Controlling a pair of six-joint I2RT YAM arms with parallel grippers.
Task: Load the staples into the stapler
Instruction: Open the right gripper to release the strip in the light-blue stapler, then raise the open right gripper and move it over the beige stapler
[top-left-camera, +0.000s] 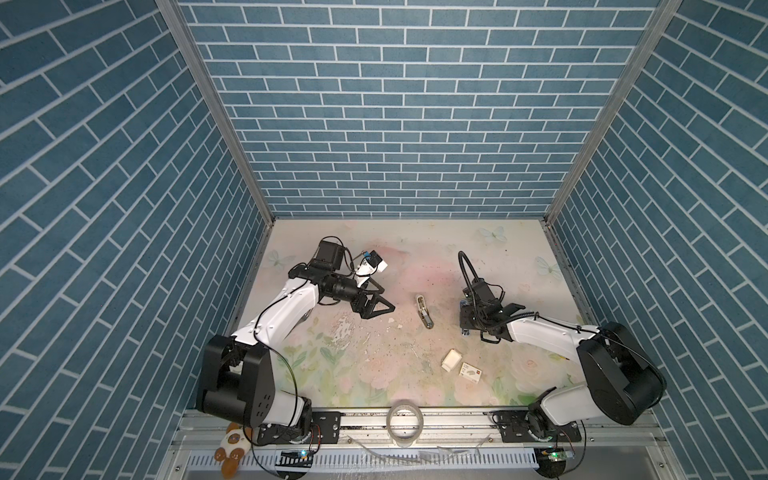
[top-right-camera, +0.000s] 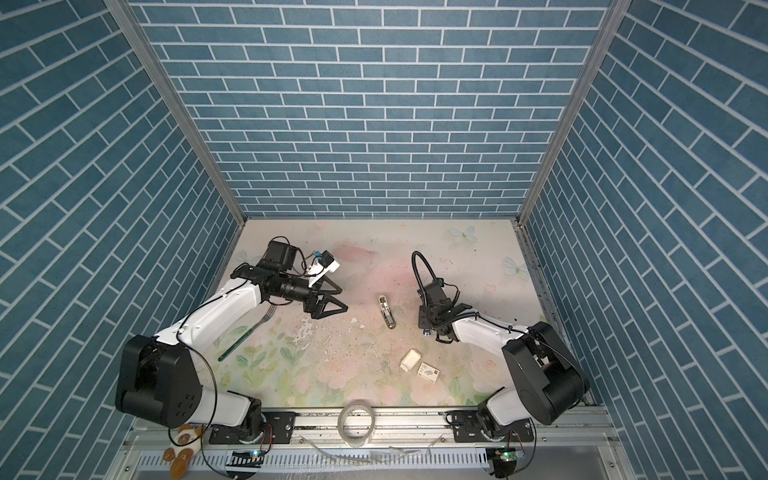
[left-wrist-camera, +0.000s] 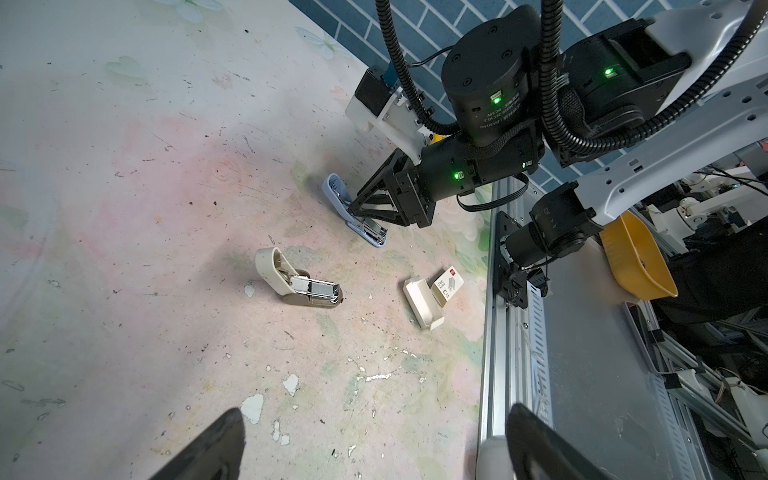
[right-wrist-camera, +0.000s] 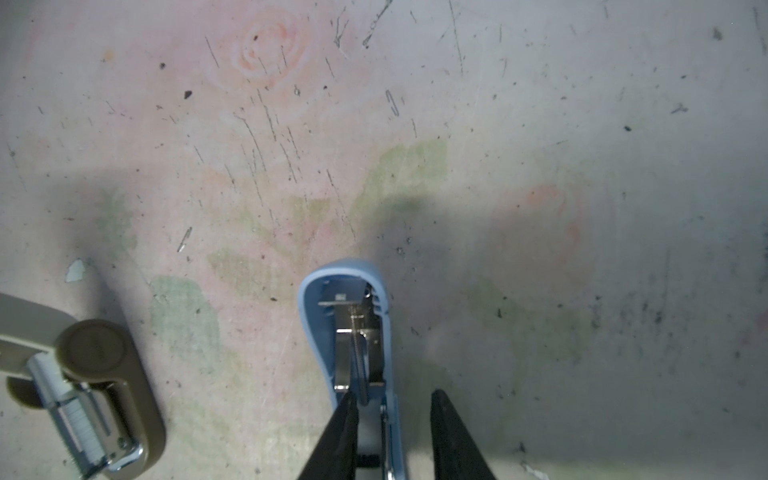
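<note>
Where blue-brick walls box the scuffed table, left gripper gapes empty, right gripper unclear.

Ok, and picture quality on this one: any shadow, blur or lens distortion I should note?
Both top views: wide-angle perspective splays the brick walls; lighting even. Left wrist view: the fingertips of the left gripper are out-of-focus dark blurs. Right wrist view: a broad shadow falls across the table around the blue stapler; picture soft and muted.
</note>
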